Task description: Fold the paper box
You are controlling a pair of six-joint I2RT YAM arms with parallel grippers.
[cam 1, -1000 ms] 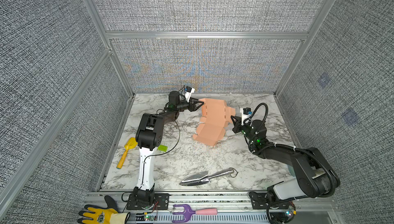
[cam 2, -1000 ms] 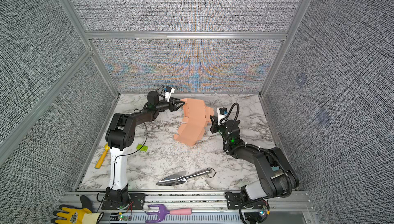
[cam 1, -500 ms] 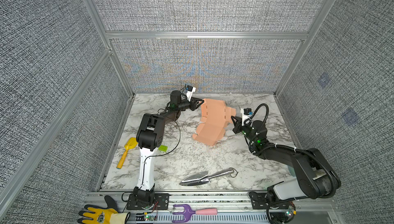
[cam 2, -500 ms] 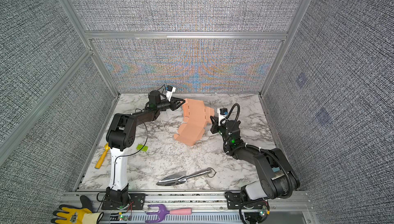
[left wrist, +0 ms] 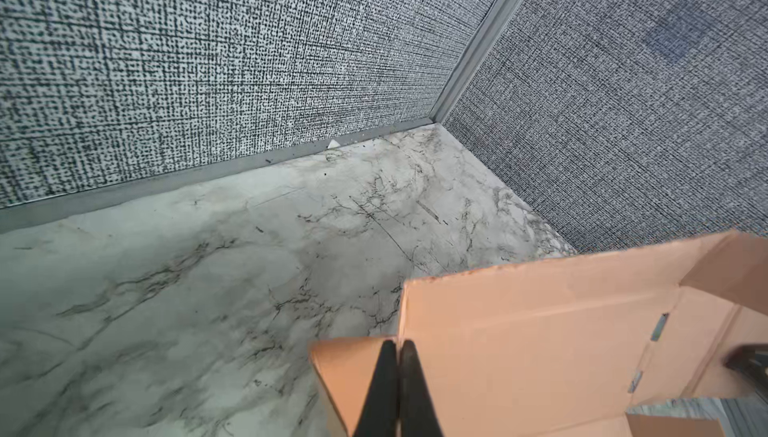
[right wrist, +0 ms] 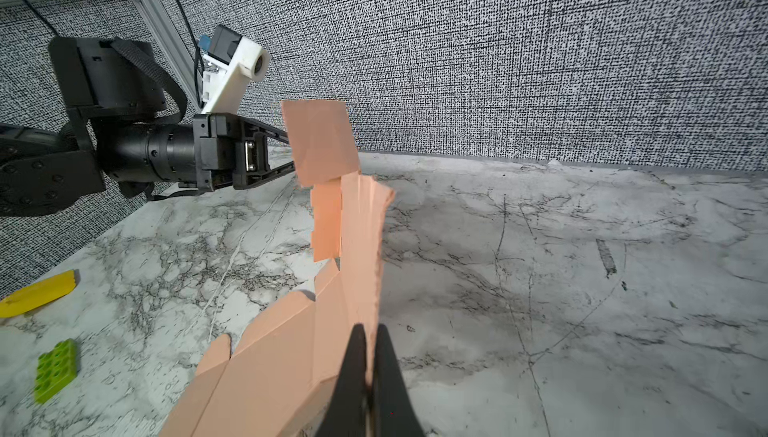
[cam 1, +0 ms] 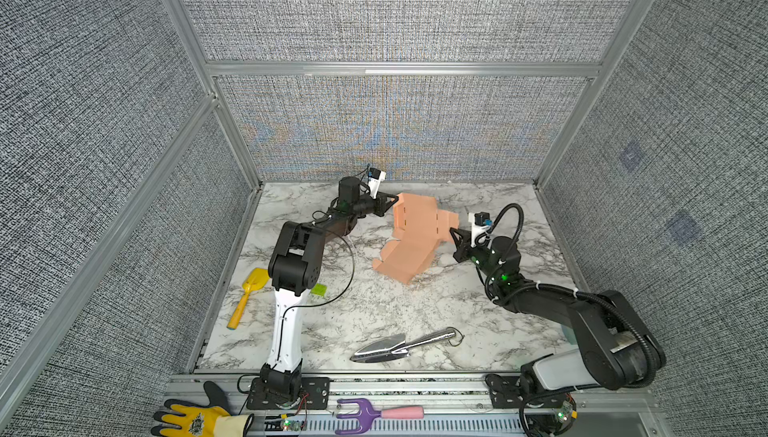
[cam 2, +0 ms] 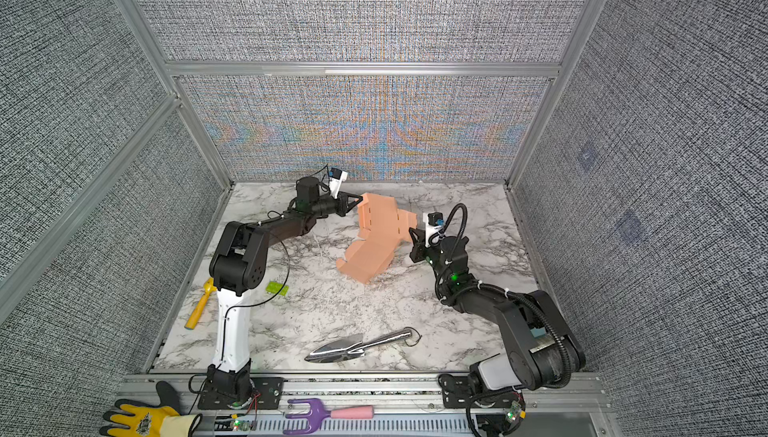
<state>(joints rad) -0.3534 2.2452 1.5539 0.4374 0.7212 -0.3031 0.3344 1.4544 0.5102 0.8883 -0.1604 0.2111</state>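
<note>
One marble counter [cam 1: 374, 310] carries all the things. The pink paper box [cam 1: 415, 231] is a bent sheet near the far edge, about in the middle. Its far part stands up off the counter and its near end rests on the counter. A shiny metal trowel [cam 1: 403, 345] lies flat near the front edge. A yellow toy shovel [cam 1: 247, 295] lies by the left edge.

The left claw [left wrist: 398, 345] is pinched tight on the box, at the far left side of the raised part. The right claw [right wrist: 370, 331] is pinched tight too, on the thin right edge of the box. In both top views the box hangs between the two claws. A small green toy brick [cam 2: 277, 288] sits close to the shovel, well apart from the box.
</note>
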